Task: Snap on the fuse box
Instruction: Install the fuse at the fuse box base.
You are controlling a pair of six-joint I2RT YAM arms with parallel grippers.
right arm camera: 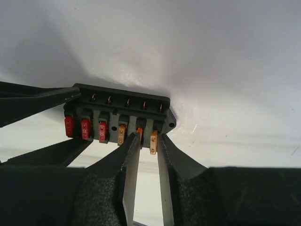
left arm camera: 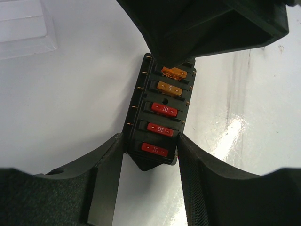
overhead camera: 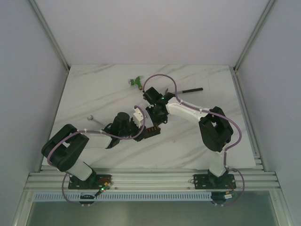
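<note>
**Bracing the fuse box while a loose fuse is being lined up**

The fuse box (left arm camera: 160, 113) is lying flat near the middle of the surface (left arm camera: 70, 94), between the two arms. The left end effector (left arm camera: 150, 141) is holding it at half width, with a finger pressing on each long side of one end. The right end effector (right arm camera: 148, 139) is hanging over the other end, its fingers standing narrowly apart and straddling an orange fuse (right arm camera: 153, 141) that is sticking out of its slot. Whether they are actually pinching it is unclear. The step in hand seems to be seating that fuse, not the snap itself. The next move is probably calling for a straight push to set it level with its neighbours. The clear lid (left arm camera: 23, 28), lying apart from the box, is waiting to be fetched.
</note>
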